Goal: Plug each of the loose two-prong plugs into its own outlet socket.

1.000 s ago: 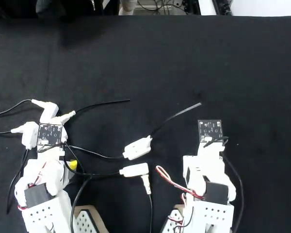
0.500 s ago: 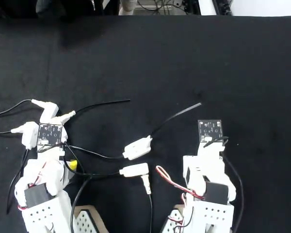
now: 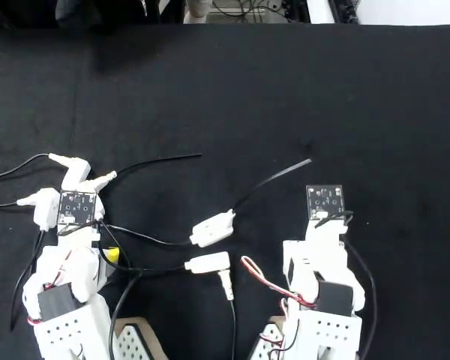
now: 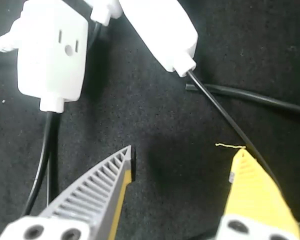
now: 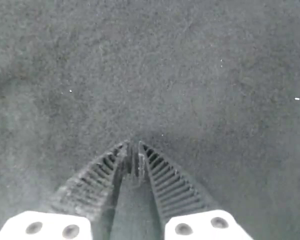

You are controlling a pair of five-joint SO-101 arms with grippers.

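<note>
hidden: in the high view the right fingers are covered by the right arm, but the left pincer's yellow finger shows in part beside the left arm. Prongs cannot be made out on any white piece.
cut off: in the left wrist view the white body (image 4: 162, 32) is cropped by the frame edge, so its front end is not seen.
socket (image 4: 52, 50): its face is turned to the left wrist camera, and two slots and a round hole are shown. Its long axis runs toward the pincer, and a black cable (image 4: 49, 135) is attached at the nearer end.
white body: it is laid just beside the socket, apart from it and slanted. A thin lead (image 4: 215, 100) is attached at its narrow end and is run past the yellow finger (image 4: 252, 190).
left pincer (image 4: 184, 151): it is spread wide with nothing held, over the black table (image 3: 232, 97), short of the socket.
right pincer (image 5: 134, 147): it is closed tight with nothing gripped, over bare cloth.
upper connector (image 3: 212, 229): it is placed between the two arms, with its long axis slanted from near-left to far-right. Its wire (image 3: 274, 178) is carried on toward the far right.
lower connector (image 3: 208, 262): it is set just nearer than the upper connector and laid almost crosswise. Its cord (image 3: 150, 268) is led leftward toward the left arm (image 3: 67, 285).
plug or socket: for the two middle connectors it cannot be told.
</note>
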